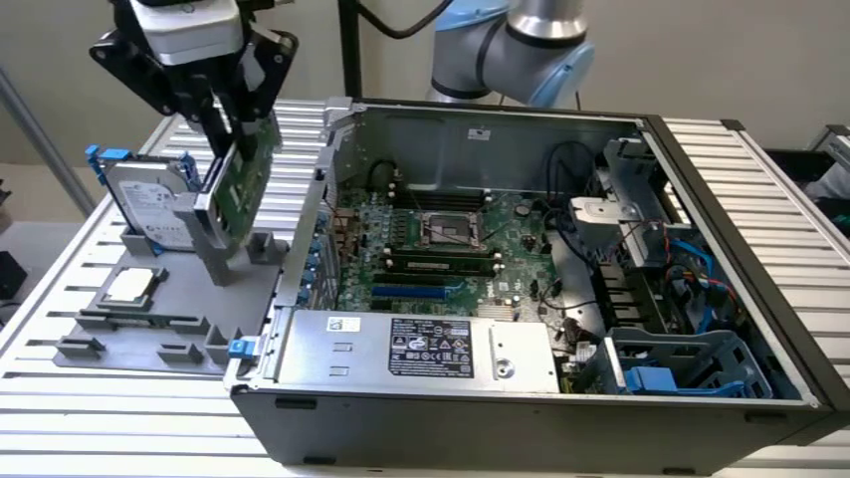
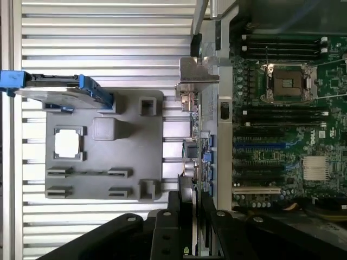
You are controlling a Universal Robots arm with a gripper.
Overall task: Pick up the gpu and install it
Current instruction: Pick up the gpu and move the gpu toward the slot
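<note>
The gpu (image 1: 250, 184) is a thin green card with a grey metal end bracket (image 1: 210, 234). It stands on edge, and my gripper (image 1: 229, 127) is shut on its top edge. It hangs over the grey holder tray (image 1: 146, 319), on the side next to the open computer case (image 1: 531, 408). In the wrist view the gpu (image 2: 196, 146) appears edge-on between the tray (image 2: 103, 162) and the case wall, bracket (image 2: 198, 76) at the far end. My gripper (image 2: 195, 214) clamps it from both sides. One of the tray's two card slots holds a thin dark stick, the other is empty.
A silver hard drive in a blue frame (image 1: 146, 199) stands upright on the tray, close beside the gpu. A CPU chip (image 1: 129, 286) lies on the tray. Inside the case are the green motherboard (image 1: 439, 249), the power supply (image 1: 425, 349), cables and a blue drive cage (image 1: 678, 368).
</note>
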